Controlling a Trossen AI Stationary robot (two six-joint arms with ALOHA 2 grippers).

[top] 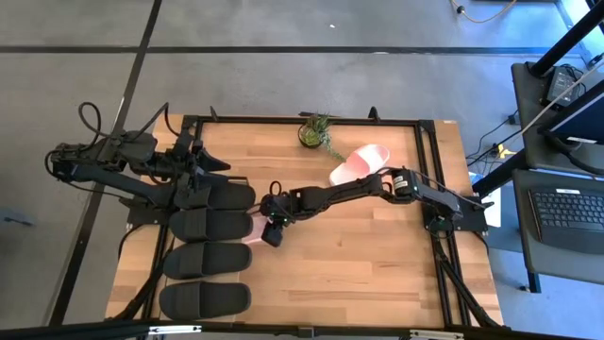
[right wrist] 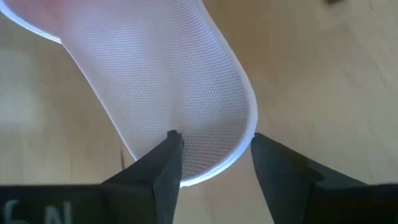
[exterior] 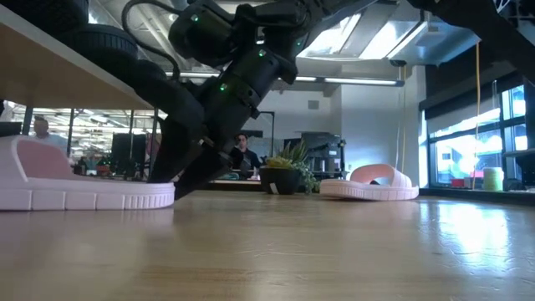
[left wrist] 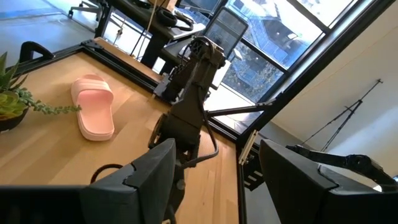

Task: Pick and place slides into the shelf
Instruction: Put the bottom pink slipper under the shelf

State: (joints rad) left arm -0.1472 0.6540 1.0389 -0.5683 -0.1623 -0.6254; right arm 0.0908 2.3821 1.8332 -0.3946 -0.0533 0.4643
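Seen from above, the right gripper reaches across the wooden table to the middle of the frame and meets the end of a pale pink slide lying just right of the black slides. In the right wrist view its two dark fingers stand spread, one over the textured footbed and the other just outside the sole's rim, straddling the edge of the slide without visibly pressing on it. In the low view the same pink slide sits flat on the tabletop at the left of the frame, the arm coming down beside it.

Four black slides lie in a column at the left of the overhead frame. The second pink slide rests upper right of centre, near a small potted plant.

The left gripper hovers at the upper left, above the top black slide; in the left wrist view, its fingers stand apart, holding nothing.
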